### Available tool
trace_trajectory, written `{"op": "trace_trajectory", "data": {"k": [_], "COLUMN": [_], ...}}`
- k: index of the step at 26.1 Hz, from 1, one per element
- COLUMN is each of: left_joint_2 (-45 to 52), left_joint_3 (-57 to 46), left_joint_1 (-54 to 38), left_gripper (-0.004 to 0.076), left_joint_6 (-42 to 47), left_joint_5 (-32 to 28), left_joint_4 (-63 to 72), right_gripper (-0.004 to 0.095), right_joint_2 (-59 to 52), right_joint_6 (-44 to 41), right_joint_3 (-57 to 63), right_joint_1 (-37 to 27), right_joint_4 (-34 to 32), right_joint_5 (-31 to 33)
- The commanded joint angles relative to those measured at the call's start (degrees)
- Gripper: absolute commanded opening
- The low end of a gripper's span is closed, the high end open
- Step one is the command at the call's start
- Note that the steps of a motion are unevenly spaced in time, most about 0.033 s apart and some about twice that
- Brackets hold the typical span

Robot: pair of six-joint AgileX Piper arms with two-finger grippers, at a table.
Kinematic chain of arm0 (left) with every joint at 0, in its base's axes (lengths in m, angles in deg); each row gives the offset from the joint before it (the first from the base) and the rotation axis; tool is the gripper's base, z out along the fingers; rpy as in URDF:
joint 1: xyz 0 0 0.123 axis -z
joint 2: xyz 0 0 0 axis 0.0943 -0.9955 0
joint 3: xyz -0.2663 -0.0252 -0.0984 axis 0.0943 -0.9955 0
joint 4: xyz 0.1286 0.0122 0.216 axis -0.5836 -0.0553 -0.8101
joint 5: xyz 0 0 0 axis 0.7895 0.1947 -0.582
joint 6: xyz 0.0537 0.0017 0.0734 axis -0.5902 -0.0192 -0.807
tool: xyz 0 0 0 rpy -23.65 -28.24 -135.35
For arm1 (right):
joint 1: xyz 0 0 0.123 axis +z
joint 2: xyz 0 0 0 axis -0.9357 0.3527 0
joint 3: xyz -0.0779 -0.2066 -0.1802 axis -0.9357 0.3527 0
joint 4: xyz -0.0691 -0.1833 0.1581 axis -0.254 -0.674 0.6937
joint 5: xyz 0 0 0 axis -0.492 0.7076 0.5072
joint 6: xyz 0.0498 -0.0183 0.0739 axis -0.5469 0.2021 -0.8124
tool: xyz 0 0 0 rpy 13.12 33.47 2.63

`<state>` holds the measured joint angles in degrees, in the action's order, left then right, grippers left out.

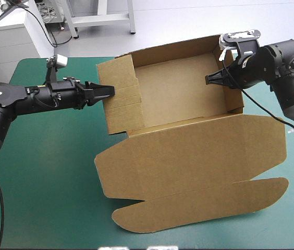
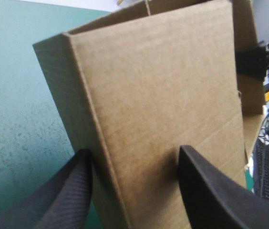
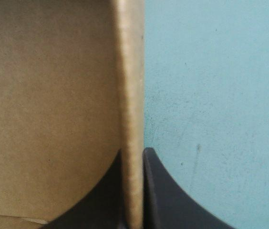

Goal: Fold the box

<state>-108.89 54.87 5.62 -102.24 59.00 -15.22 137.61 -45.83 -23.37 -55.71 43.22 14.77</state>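
Because only the right gripper [image 3: 134,153] is clamped on the box [image 1: 188,156], centre frame, at its right wall, while the left gripper [image 2: 133,150] has fingers apart astride the left wall, we judge a slipped pinch could let the walls spring flat.

Left tool [image 1: 110,92], fingers [image 2: 72,191] spread apart, faces the right tool [image 1: 208,79], its fingers [image 3: 168,195] nearly pinched together

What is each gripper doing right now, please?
Left gripper: open, astride the box at its left wall.
Right gripper: shut on the box's right wall.
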Motion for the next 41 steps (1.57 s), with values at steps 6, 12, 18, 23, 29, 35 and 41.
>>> {"op": "trace_trajectory", "data": {"k": [6, 12, 18, 23, 29, 35, 41], "left_joint_2": [1.94, 1.94, 1.94, 1.05, -5.4, -9.5, -11.82], "left_joint_3": [5.17, 5.59, 7.05, 9.17, 14.14, 15.4, 15.4], "left_joint_1": [10.32, 12.53, 13.26, 16.96, 21.66, 22.78, 22.78], "left_gripper": [0.0386, 0.0386, 0.0344, 0.0293, 0.0186, -0.0008, -0.0008], "left_joint_6": [20.08, 30.38, 39.77, 47.4, 53.32, 55.08, 58.0], "left_joint_5": [-9.5, -10.77, -9.97, -9.5, -1.58, -0.74, -2.57], "left_joint_4": [-19.72, -29.46, -41.11, -53.43, -64.93, -67.05, -67.58], "right_gripper": [-0.0015, -0.0015, -0.0015, -0.0015, -0.0015, -0.0015, -0.0018], "right_joint_2": [-0.1, 0.49, 0.59, 1.81, 4.92, 7.33, 13.36], "right_joint_6": [-1.54, -3.16, -5.46, -7.96, -9.8, -12.21, -12.66], "right_joint_3": [-1.59, -1.59, -1.59, -1.59, -1.59, -1.59, -1.59], "right_joint_1": [5.88, 9.91, 12.21, 13.91, 17.65, 17.91, 14.15], "right_joint_4": [1.55, 1.19, 0.48, 0.26, 0.26, -2.27, 0.35], "right_joint_5": [-6.82, -10.13, -11.42, -11.3, -12.2, -11.81, -7.3]}}
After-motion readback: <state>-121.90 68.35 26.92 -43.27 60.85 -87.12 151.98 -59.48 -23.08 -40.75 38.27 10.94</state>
